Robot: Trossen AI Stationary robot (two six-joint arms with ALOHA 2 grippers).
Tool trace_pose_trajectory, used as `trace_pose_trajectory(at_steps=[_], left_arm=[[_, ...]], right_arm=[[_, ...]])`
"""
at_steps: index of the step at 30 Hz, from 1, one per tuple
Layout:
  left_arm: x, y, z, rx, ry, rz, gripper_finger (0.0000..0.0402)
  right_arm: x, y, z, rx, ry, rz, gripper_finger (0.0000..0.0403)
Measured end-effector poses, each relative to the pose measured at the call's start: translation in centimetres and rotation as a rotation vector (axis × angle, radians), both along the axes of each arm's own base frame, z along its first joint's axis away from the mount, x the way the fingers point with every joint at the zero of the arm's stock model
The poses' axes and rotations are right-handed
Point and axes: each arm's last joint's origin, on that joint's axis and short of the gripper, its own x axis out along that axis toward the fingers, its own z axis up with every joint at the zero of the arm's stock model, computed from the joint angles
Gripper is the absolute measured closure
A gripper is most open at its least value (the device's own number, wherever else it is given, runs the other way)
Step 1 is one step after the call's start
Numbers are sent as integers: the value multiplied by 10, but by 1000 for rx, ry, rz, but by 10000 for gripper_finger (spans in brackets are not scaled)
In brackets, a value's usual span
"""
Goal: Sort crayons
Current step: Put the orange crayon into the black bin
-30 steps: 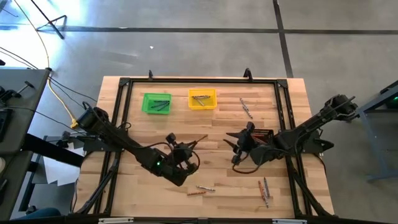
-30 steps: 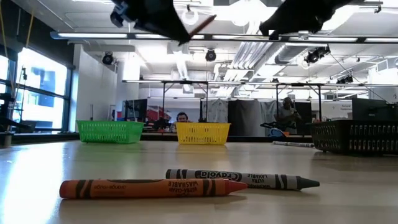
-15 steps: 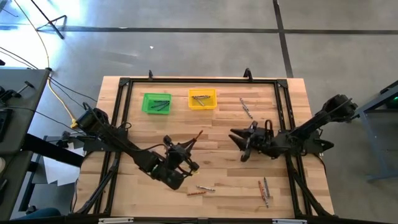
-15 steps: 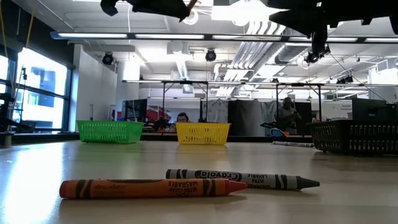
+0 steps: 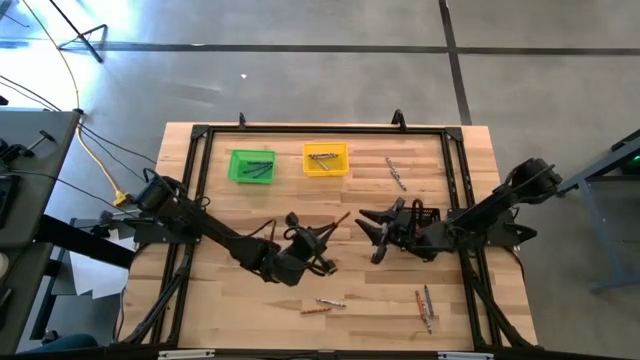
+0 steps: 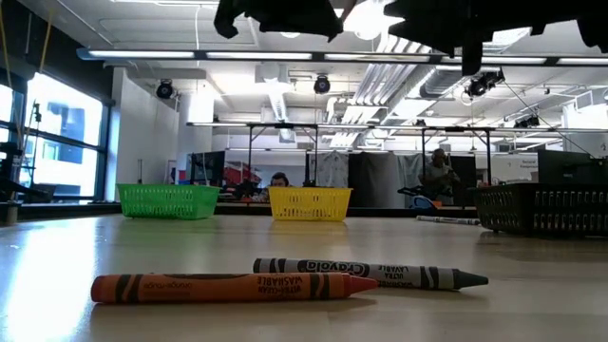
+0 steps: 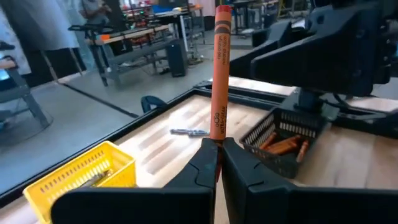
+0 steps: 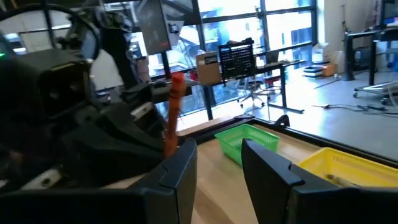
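My left gripper (image 5: 322, 232) hovers over the middle of the table, shut on an orange crayon (image 7: 219, 74). My right gripper (image 5: 375, 228) faces it from the right, open and holding nothing; in its wrist view (image 8: 217, 163) the crayon (image 8: 172, 112) stands just beside one finger, not between the two. Loose crayons lie flat on the table: an orange one (image 6: 233, 287) and a grey one (image 6: 370, 274) near the front edge, others at the near right (image 5: 424, 308) and far right (image 5: 397, 172). My left gripper pinches the orange crayon's tip end (image 7: 216, 135) between its two fingers. The fingers come about level from the table's left. The crayon sticks out past the fingertips, in line with the fingers, toward the right gripper. It is lifted clear of the table.
A green bin (image 5: 251, 165) and a yellow bin (image 5: 325, 158), each holding crayons, stand at the far side. A black bin (image 5: 428, 214) with orange crayons (image 7: 283, 144) sits by the right arm. A black frame (image 5: 320, 129) runs round the tabletop.
My left gripper has carried the orange crayon toward the table's right, closer to the right gripper, turning at the wrist as it went; the crayon stays clear of the table. My right gripper has turned at the wrist and risen a little, its fingers still apart.
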Motion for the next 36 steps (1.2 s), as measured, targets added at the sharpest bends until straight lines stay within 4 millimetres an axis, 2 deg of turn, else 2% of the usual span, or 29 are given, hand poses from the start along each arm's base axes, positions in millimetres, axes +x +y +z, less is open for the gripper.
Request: trace_pose_trajectory(at_steps=[8,23,36], left_arm=[[3,0,2,5,9,-65,402],[7,1,6,-28,-21,-162,402],[13,9,7,-54,-31,-237,402]], right_arm=[[8,7,4,2,-9,43,281],[11,9,6,30,-34,113,281],[16,0,7,51,-53,159,288]])
